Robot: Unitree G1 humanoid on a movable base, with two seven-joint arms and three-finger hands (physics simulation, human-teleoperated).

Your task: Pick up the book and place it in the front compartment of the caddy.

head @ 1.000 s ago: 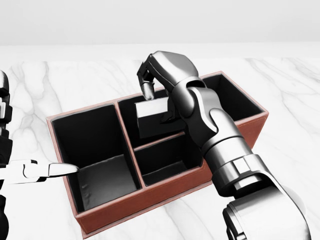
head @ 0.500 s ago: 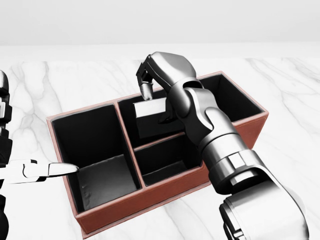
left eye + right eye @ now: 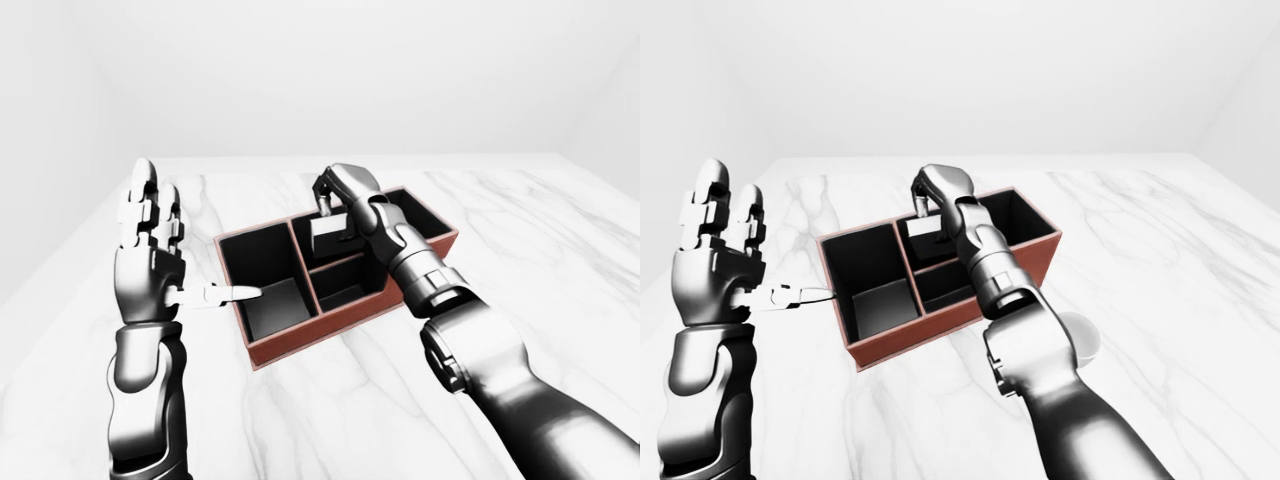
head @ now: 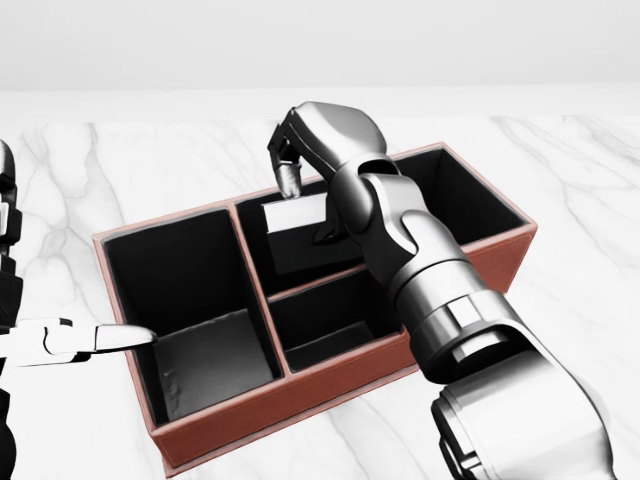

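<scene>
Since the earlier head-view frames the right hand (image 4: 305, 150) has crept slightly toward the view's left and the small grey, white-edged book (image 4: 300, 235) has shifted with it; the caddy and the left hand have not moved. The right hand's three fingers are curled over the book's upper edge, apparently pinching it, though the contact on the far side is hidden by the wrist. The book stands nearly upright, its lower part sunk inside the rust-red, black-lined rectangular caddy (image 4: 300, 395), which rests on the white marble tabletop (image 4: 560, 330). The book occupies the middle compartment at the head view's top, just above the low divider that separates it from the smaller middle compartment at the view's bottom. The left hand (image 3: 150, 255) is spread wide and holds nothing; its fingers point upward and its thumb reaches toward the caddy's left wall, tip just beside the rim. A pale rounded object (image 3: 1080, 340) lies beside the right forearm in the right-eye view; what it is cannot be told. Judged progress: pickup done, book lowered into a compartment; release and withdrawal remain. Whether this compartment is the intended front one cannot be settled here.
</scene>
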